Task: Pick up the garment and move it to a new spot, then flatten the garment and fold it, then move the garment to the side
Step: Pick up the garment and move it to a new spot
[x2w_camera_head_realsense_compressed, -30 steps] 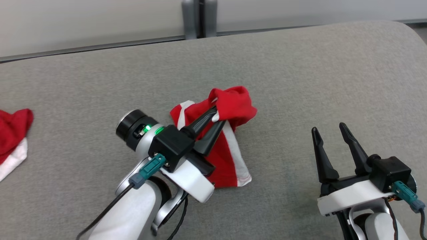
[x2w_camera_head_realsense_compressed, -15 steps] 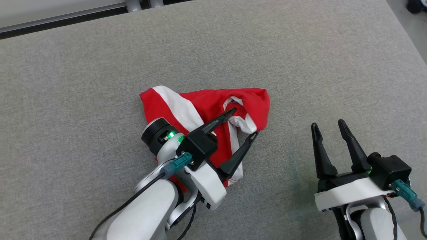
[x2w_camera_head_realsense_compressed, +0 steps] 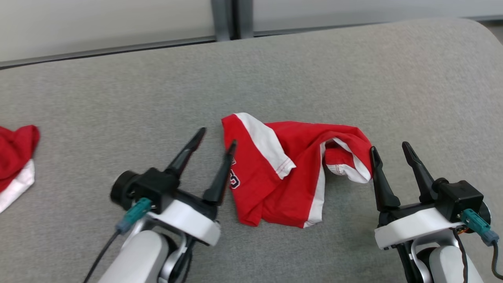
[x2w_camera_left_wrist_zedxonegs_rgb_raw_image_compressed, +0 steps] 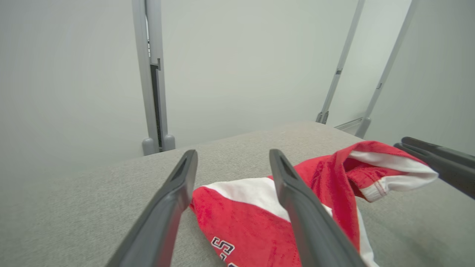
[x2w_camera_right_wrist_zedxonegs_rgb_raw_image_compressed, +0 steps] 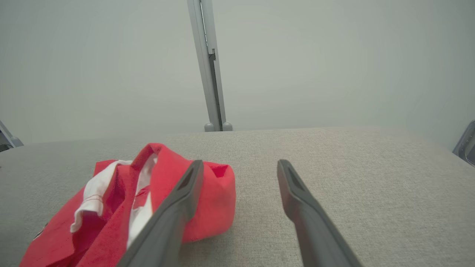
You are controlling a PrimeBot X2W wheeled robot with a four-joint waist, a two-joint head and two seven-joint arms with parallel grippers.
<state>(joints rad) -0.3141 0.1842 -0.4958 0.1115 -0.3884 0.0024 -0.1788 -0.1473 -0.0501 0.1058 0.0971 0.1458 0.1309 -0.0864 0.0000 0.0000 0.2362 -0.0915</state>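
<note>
The garment (x2w_camera_head_realsense_compressed: 290, 173) is a red piece with white stripes and dark lettering, lying crumpled on the grey table (x2w_camera_head_realsense_compressed: 314, 78) near the middle. My left gripper (x2w_camera_head_realsense_compressed: 218, 137) stands open just left of it, nothing between its fingers. In the left wrist view the garment (x2w_camera_left_wrist_zedxonegs_rgb_raw_image_compressed: 252, 222) lies ahead and right of the open left gripper (x2w_camera_left_wrist_zedxonegs_rgb_raw_image_compressed: 232, 157). My right gripper (x2w_camera_head_realsense_compressed: 389, 147) is open at the garment's right end, empty. The right wrist view has the garment (x2w_camera_right_wrist_zedxonegs_rgb_raw_image_compressed: 122, 207) bunched left of the open right gripper (x2w_camera_right_wrist_zedxonegs_rgb_raw_image_compressed: 239, 165), partly behind its left finger (x2w_camera_right_wrist_zedxonegs_rgb_raw_image_compressed: 174, 211).
Another red and white cloth (x2w_camera_head_realsense_compressed: 15, 161) lies at the table's far left edge. A pale wall with a grey upright post (x2w_camera_head_realsense_compressed: 226, 17) runs behind the table. The table's right corner (x2w_camera_head_realsense_compressed: 481, 35) is rounded.
My left gripper has opened, let go of the garment and drawn back to its left. The garment now lies spread lower on the table. The head camera shifted between frames.
</note>
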